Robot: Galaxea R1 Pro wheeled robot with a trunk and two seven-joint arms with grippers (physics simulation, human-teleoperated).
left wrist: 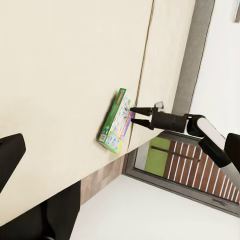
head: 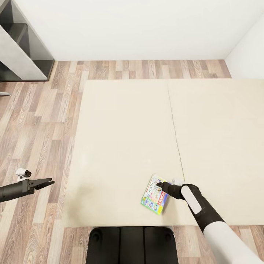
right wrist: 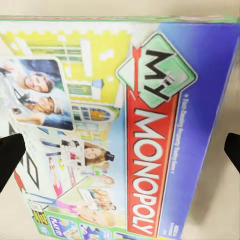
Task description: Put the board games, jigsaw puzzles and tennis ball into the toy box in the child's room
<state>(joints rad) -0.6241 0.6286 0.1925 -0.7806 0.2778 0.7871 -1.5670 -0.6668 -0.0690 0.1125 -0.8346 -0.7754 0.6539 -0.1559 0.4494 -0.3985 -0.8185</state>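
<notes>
One board game (head: 154, 196), a flat box with a colourful Monopoly cover and green edges, lies on the cream mattress of the bed (head: 124, 128) near its front edge. My right gripper (head: 159, 184) is at the box's far right corner, open, its fingers spread just above the cover. The right wrist view looks straight at the cover (right wrist: 125, 125) from close by, with dark fingertips (right wrist: 11, 152) at both edges. Far left of the bed, my left gripper (head: 49, 182) hangs open over the wood floor, holding nothing. From the left wrist view I see the box (left wrist: 116, 122) and the right gripper (left wrist: 133, 114).
A grey and dark shelf unit (head: 22, 47) stands at the back left against the white wall. Wood floor (head: 40, 121) runs along the bed's left side and behind it. My dark base (head: 132, 244) sits against the bed's front edge. A grey-framed window (left wrist: 190, 170) is behind.
</notes>
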